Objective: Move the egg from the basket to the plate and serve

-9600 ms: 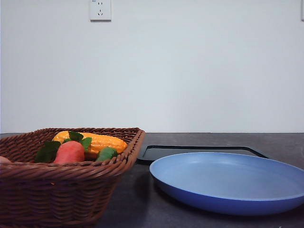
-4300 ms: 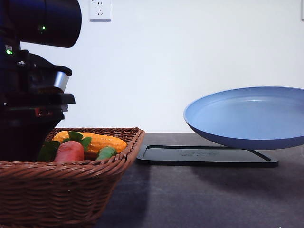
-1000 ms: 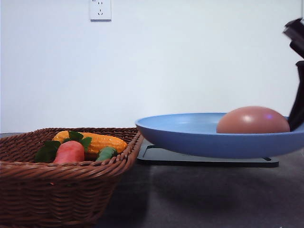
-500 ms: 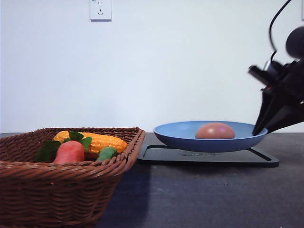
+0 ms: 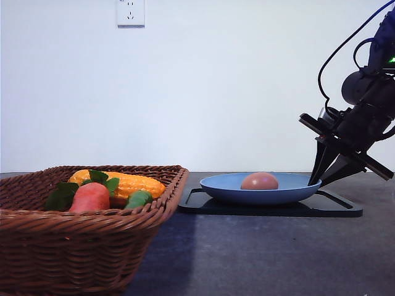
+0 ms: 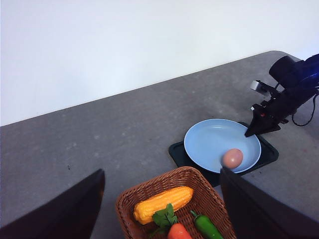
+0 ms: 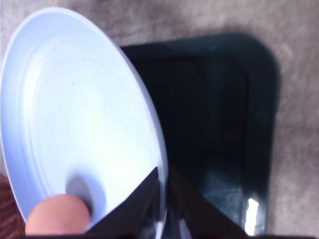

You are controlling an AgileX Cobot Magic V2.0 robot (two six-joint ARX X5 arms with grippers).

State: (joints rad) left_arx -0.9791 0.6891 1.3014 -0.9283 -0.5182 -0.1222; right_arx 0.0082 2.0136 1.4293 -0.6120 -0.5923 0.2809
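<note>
The blue plate point(image 5: 265, 190) rests on the black tray point(image 5: 333, 206) at the table's right, with the brownish-pink egg point(image 5: 259, 180) lying in it. My right gripper point(image 5: 317, 180) is shut on the plate's right rim; in the right wrist view its fingers point(image 7: 144, 201) pinch the plate's edge point(image 7: 149, 109), close to the egg point(image 7: 57, 215). The wicker basket point(image 5: 80, 246) stands at the front left. My left gripper point(image 6: 162, 171) hangs high above the basket point(image 6: 149, 191), open and holding nothing. From there the plate point(image 6: 214, 139) and the egg point(image 6: 233, 158) appear beyond the basket.
In the basket lie a corn cob point(image 5: 133, 183), a red carrot-like vegetable with green leaves point(image 5: 91, 197) and a green pepper point(image 5: 139, 199). A wall with a socket point(image 5: 130, 12) closes off the back. Bare grey tabletop point(image 5: 259, 253) lies in front of the tray.
The plate with the egg has moved away from the camera and down onto the black tray. The right arm has come further into view, still gripping the rim.
</note>
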